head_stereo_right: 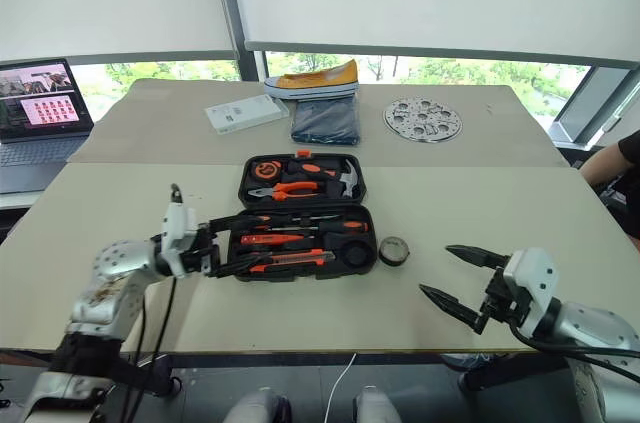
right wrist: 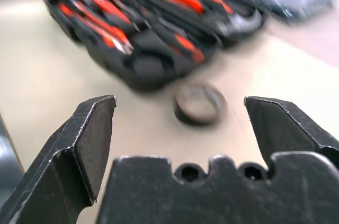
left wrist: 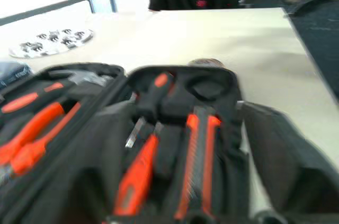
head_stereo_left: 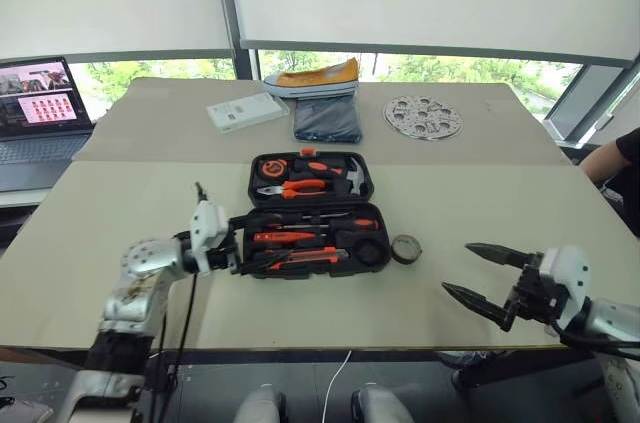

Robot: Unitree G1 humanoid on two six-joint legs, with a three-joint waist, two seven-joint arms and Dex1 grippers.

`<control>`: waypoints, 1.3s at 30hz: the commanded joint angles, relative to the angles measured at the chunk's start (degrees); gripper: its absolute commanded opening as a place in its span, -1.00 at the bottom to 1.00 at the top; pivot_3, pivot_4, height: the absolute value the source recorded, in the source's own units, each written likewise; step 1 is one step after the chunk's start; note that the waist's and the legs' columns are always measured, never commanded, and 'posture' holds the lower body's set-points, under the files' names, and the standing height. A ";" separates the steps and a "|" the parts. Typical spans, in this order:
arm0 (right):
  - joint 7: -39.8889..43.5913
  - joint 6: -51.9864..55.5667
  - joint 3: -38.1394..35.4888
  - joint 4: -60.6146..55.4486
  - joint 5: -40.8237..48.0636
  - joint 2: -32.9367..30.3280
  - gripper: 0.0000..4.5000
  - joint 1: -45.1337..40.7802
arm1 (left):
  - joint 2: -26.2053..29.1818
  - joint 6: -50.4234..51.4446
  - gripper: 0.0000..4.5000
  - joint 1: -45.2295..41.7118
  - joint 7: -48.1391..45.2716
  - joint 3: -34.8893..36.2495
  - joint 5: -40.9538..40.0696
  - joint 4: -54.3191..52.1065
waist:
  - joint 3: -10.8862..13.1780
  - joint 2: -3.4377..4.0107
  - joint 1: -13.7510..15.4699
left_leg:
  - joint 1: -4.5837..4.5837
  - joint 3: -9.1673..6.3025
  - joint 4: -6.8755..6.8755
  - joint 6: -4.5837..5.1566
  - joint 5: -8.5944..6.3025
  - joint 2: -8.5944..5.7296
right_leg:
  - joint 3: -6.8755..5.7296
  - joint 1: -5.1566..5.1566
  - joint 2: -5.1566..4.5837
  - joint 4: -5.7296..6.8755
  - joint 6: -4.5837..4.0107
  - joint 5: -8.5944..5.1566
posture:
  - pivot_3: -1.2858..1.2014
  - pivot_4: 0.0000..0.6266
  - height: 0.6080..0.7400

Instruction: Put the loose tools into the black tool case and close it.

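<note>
**Caller:** The black tool case (head_stereo_left: 311, 211) lies open in the middle of the table (head_stereo_left: 120, 203), lid half flat on the far side, tray half nearest the robot. How full is that tray?

**Analyst:** Nearly there, by the look of it. The near half carries the orange-and-black pieces: the screwdrivers (head_stereo_left: 300, 227) along the upper slots and the utility knife (head_stereo_left: 300, 259) along the front edge. Telling the thin tester pen apart from them isn't possible in these views.

**Caller:** And the one piece left out?

**Analyst:** The small tape roll (head_stereo_left: 406, 248). It sits on the table just beside the case's right end, not in any slot. The right wrist view has it lying flat on the bare tabletop, between the case and that gripper.

**Caller:** Grippers?

**Analyst:** The left gripper (head_stereo_left: 243, 243) is at the case's left end, pointing across it; its fingers look parted and nothing is visibly in them. The right gripper (head_stereo_left: 484, 276) hovers over the near right of the table, well apart from the case, jaws spread wide and empty.

**Caller:** So what remains?

**Analyst:** On this evidence, two jobs: the tape roll has to go in, likely into the round recess at the tray's right end, and then the lid must be folded over and latched. The right gripper looks better placed for the roll.
</note>
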 commanded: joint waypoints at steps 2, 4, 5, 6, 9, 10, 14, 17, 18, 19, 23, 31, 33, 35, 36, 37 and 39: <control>0.29 -0.43 -2.88 -0.50 -3.47 -3.51 1.00 3.82 | 5.60 6.56 0.98 5.76 -2.56 7.24 -7.15 -3.11 | 0.02 0.02 -0.17 | 0.01 0.00 0.00 -0.01 0.00 0.05 | 0.00 -0.01 -0.01 0.00 -0.17 -0.13 | 0.03 -0.52 1.00; 0.99 1.54 -0.98 -3.86 -4.25 -6.36 1.00 2.91 | 6.40 6.42 0.98 7.16 -3.05 9.10 -7.84 -1.67 | 0.07 0.05 -0.23 | 0.05 -0.03 -0.02 -0.01 -0.01 0.08 | 0.01 -0.01 -0.05 0.02 -0.23 -0.23 | 0.03 -0.52 1.00; 0.31 4.27 0.21 -5.80 -3.88 -7.82 1.00 1.01 | 6.97 5.73 0.98 8.09 -3.79 9.45 -7.36 -1.66 | 0.08 0.06 -0.29 | 0.08 -0.05 -0.01 -0.01 0.00 0.09 | 0.02 -0.01 -0.07 0.02 -0.21 -0.21 | 0.03 -0.52 1.00; -0.30 6.86 1.40 -7.23 -3.49 -9.05 1.00 -1.09 | 7.29 4.84 0.98 8.71 -4.21 9.82 -6.81 -1.75 | 0.10 0.06 -0.49 | 0.10 -0.08 0.02 -0.01 0.00 0.09 | 0.02 -0.01 -0.09 0.02 -0.19 -0.17 | 0.03 -0.52 1.00; 0.99 15.77 7.20 -9.88 -3.30 -14.58 1.00 -8.42 | 6.72 3.14 0.98 9.00 -3.80 11.38 -6.97 -2.77 | 0.20 -0.01 -0.88 | 0.19 -0.16 0.06 -0.02 0.00 0.13 | 0.07 0.00 -0.11 0.03 -0.21 -0.07 | 0.03 -0.52 1.00; 0.90 17.67 9.35 -9.96 -4.17 -15.75 1.00 -11.27 | 6.62 2.92 0.98 9.09 -3.95 11.56 -7.17 -3.24 | 0.23 -0.05 -0.79 | 0.22 -0.17 0.06 -0.03 0.00 0.14 | 0.06 -0.01 -0.11 0.03 -0.22 -0.07 | 0.03 -0.52 1.00; -0.20 27.93 19.67 -8.80 -7.47 -17.54 1.00 -23.92 | 5.55 0.48 0.98 9.23 -3.87 10.68 -6.66 -5.43 | 0.31 -0.17 -0.51 | 0.10 -0.15 0.05 -0.03 0.00 0.18 | 0.00 -0.13 -0.12 0.02 -0.31 -0.05 | 0.03 -0.52 1.00; -0.64 32.25 27.51 -5.22 -12.75 -17.01 1.00 -31.21 | 3.74 1.13 0.98 8.47 -1.90 9.60 -6.90 -7.72 | 0.31 -0.17 0.02 | -0.10 -0.12 0.02 -0.04 -0.03 0.14 | 0.00 -0.24 -0.15 -0.02 -0.68 0.04 | 0.03 -0.52 1.00; -0.62 32.82 29.44 -3.72 -14.00 -16.46 1.00 -33.15 | 3.11 1.38 0.98 8.26 -1.22 9.28 -6.89 -8.40 | 0.31 -0.17 0.07 | -0.23 -0.05 0.03 0.01 -0.16 0.11 | 0.02 -0.32 -0.16 -0.09 -0.65 0.02 | 0.03 -0.52 1.00; 0.29 31.87 31.42 -2.07 -15.36 -16.08 1.00 -34.87 | 2.56 1.86 0.98 8.24 -0.69 8.77 -6.97 -9.22 | 0.30 -0.18 0.21 | -0.27 -0.04 0.03 0.03 -0.17 0.10 | 0.02 -0.34 -0.16 -0.10 -0.62 0.03 | 0.03 -0.52 1.00; 3.14 30.50 36.23 1.88 -17.64 -13.80 1.00 -39.52 | 1.11 2.64 0.98 9.16 0.16 6.89 -6.65 -11.73 | 0.30 -0.18 0.20 | -0.67 0.04 0.09 0.14 -0.35 -0.03 | 0.02 -0.65 -0.13 -0.11 -0.23 0.17 | 0.03 -0.52 1.00; 3.95 29.83 40.08 4.90 -22.28 -11.18 0.25 -42.54 | 1.20 4.34 1.00 11.50 1.27 5.41 -7.16 -15.08 | 0.31 -0.18 0.09 | -0.89 0.14 0.16 0.17 -0.37 -0.01 | -0.06 -0.86 -0.03 0.00 -0.25 0.16 | 0.03 -0.52 1.00; 3.80 29.82 39.73 4.94 -22.98 -11.23 -0.08 -42.15 | 1.20 4.66 1.00 11.54 1.48 5.28 -7.12 -15.50 | 0.31 -0.18 0.13 | -0.87 0.14 0.22 0.16 -0.36 0.00 | -0.06 -0.83 -0.03 0.01 -0.25 0.16 | 0.03 -0.52 1.00; 3.85 29.32 38.92 5.36 -23.28 -11.64 -0.35 -41.92 | 1.20 5.02 1.00 11.32 1.55 5.22 -7.17 -15.77 | 0.31 -0.18 0.12 | -0.85 0.15 0.28 0.15 -0.35 0.00 | -0.06 -0.81 -0.03 0.04 -0.24 0.16 | 0.03 -0.52 1.00; 4.18 29.04 38.35 5.57 -23.23 -12.13 -0.53 -41.78 | 1.20 5.17 1.00 11.13 1.56 5.19 -7.23 -15.90 | 0.31 -0.18 0.11 | -0.85 0.16 0.30 0.14 -0.34 0.00 | -0.06 -0.80 -0.03 0.04 -0.24 0.17 | 0.03 -0.52 1.00; 4.58 28.86 37.80 5.70 -23.18 -12.67 -0.67 -41.65 | 1.21 5.28 1.00 10.93 1.52 5.15 -7.30 -15.97 | 0.31 -0.18 0.10 | -0.83 0.16 0.31 0.12 -0.33 0.00 | -0.06 -0.79 -0.03 0.05 -0.23 0.17 | 0.03 -0.52 1.00; 5.84 29.32 36.25 5.27 -22.80 -14.68 -0.98 -41.58 | 1.22 5.45 1.00 10.64 1.56 5.05 -7.34 -16.18 | 0.31 -0.18 0.17 | -0.83 0.16 0.32 0.11 -0.32 0.00 | -0.06 -0.79 -0.03 0.06 -0.23 0.18 | 0.03 -0.52 1.00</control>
